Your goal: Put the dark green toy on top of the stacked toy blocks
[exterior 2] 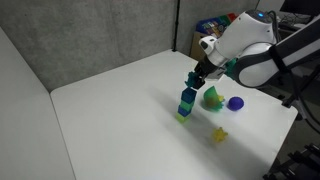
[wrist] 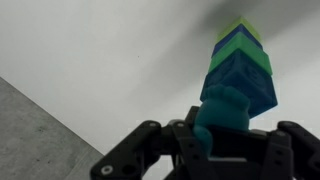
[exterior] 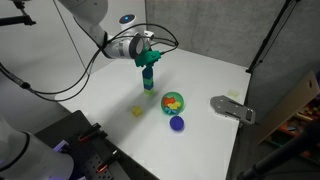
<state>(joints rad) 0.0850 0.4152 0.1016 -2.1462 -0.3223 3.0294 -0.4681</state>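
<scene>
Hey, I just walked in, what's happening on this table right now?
A robot arm's hand is gripping the dark green toy and holding it right at the top of the stacked toy blocks, blue over light green. Whether it touches them is unclear. A green bowl, blue ball and small yellow toy sit nearby on the white table.

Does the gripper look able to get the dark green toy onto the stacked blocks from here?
Likely yes: the gripper holds the dark green toy at the top of the stacked toy blocks, with nothing between.
</scene>
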